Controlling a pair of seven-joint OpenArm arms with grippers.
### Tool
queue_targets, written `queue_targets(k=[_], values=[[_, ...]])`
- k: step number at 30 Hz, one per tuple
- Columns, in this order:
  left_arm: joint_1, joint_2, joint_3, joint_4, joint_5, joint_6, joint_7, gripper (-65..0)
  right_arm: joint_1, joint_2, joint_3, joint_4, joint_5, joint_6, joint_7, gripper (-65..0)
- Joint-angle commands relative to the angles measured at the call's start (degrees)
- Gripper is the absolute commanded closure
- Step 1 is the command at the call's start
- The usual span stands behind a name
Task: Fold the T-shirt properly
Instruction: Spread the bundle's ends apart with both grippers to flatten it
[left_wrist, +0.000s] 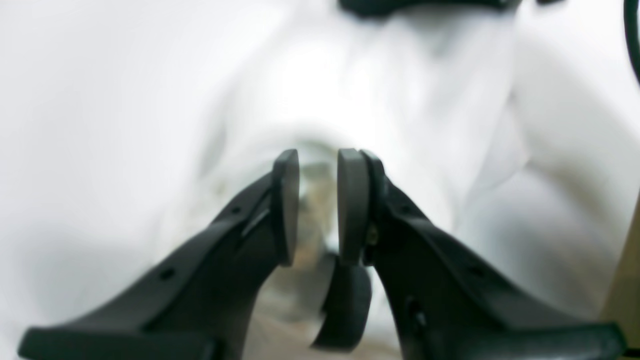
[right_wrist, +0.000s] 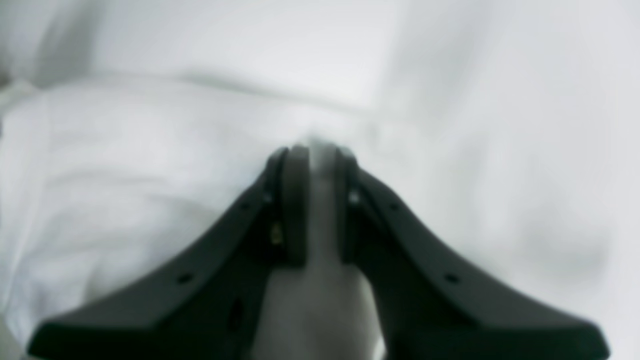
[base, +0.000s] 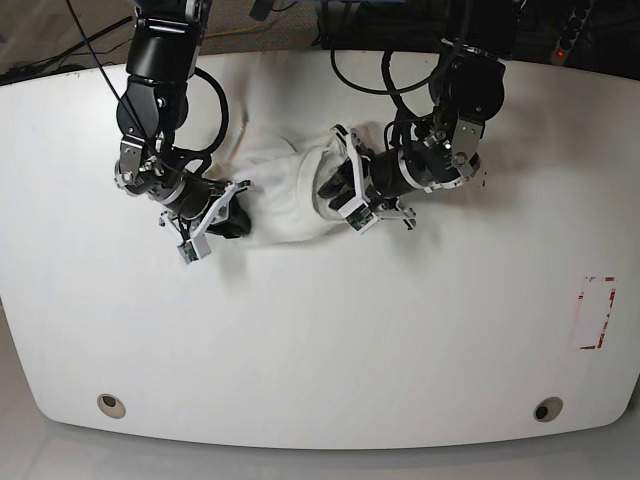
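The T-shirt (base: 288, 190) lies bunched in a small white heap at the back middle of the white table (base: 320, 340), with no print showing. My left gripper (base: 336, 186) meets the heap's right side. In the left wrist view the gripper (left_wrist: 318, 165) has its pads nearly together, with a fold of the T-shirt (left_wrist: 380, 90) pinched between them. My right gripper (base: 234, 214) is at the heap's lower left edge. Seen from the right wrist, it (right_wrist: 317, 152) is shut on a ridge of the white T-shirt (right_wrist: 150, 150).
A red-outlined rectangle (base: 597, 312) is marked near the table's right edge. Two round holes (base: 112, 405) (base: 547, 409) sit near the front edge. Black cables (base: 360, 75) loop over the table's back edge behind the arms.
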Motion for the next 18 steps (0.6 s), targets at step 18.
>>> queue_targets(k=[18], values=[[-1.7,-6.6,-1.7,12.9,-1.3,-0.1,4.9,-11.4,7.2,2.6,-3.7,13.6,0.0,0.3,-9.0,-8.1]])
